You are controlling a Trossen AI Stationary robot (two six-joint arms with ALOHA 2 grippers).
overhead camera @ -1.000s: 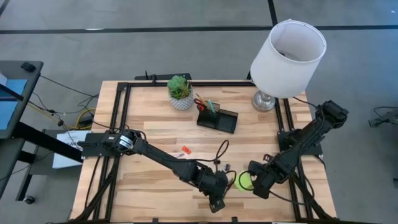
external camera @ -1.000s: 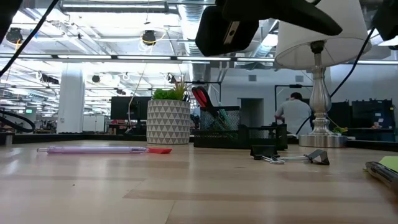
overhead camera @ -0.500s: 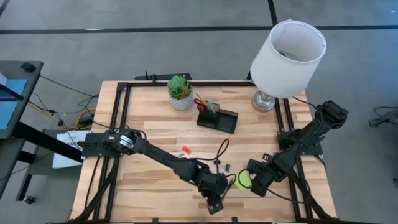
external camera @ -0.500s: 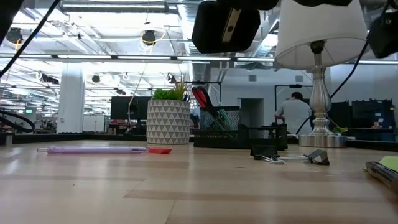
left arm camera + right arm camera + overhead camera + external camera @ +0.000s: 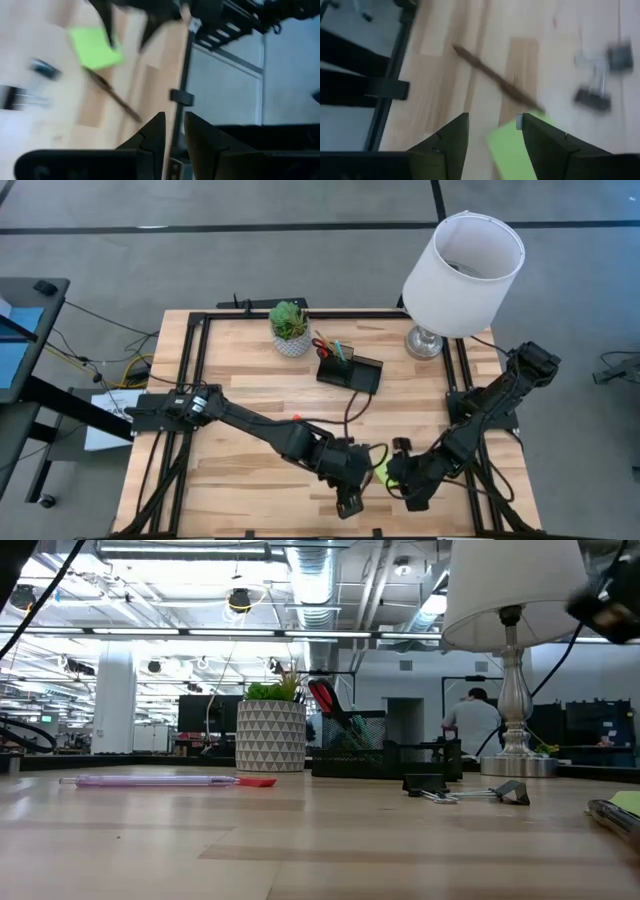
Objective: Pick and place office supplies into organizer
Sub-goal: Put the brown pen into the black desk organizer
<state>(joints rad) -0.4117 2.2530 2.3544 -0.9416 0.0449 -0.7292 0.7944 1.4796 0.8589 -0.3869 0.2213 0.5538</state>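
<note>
The lime-green sticky-note pad [image 5: 383, 472] lies flat near the table's front edge, and a brown pencil [image 5: 492, 80] lies beside it. My right gripper [image 5: 492, 130] hangs open above the pad [image 5: 512, 150], clear of the table. My left gripper [image 5: 173, 131], just left of the pad [image 5: 95, 47], has a narrow gap between its fingers and holds nothing. Black clips [image 5: 425, 783], a pale pen [image 5: 150, 780] and the orange-red eraser [image 5: 297, 419] lie on the wood. The black organizer [image 5: 350, 372] holds red scissors [image 5: 322, 345].
A white patterned plant pot [image 5: 290, 332] stands left of the organizer. A lamp [image 5: 462, 265] stands at the far right corner. Black frame rails [image 5: 200, 370] border the tabletop. A person [image 5: 475, 725] stands in the room behind.
My left gripper has risen, and its dark body has left the top of the low view. My right gripper has shifted a little toward the table's left edge, closer over the sticky-note pad. The pad, pencil and clips lie where they were.
</note>
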